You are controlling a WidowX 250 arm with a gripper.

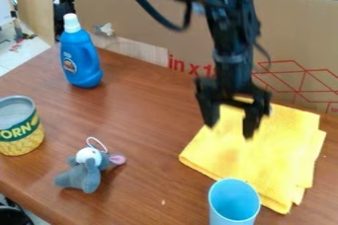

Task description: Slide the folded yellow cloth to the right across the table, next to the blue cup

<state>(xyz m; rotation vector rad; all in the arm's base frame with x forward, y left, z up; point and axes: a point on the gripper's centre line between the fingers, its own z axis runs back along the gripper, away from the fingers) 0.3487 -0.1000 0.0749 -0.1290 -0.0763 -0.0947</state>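
The gripper [230, 126] hangs over the upper left part of a folded yellow cloth [264, 157], its two fingers spread apart with nothing between them. A light blue cup [233, 204] stands upright at the cloth's lower edge, near the bottom of the view. At the lower left a small grey plush toy [86, 172] with a white loop and a pink ear lies on the table.
A blue bottle with a white cap [81, 56] stands at the upper left of the brown table [145, 135]. A corn can [20, 126] is at the left edge. A cardboard wall [142, 17] rises along the table's back.
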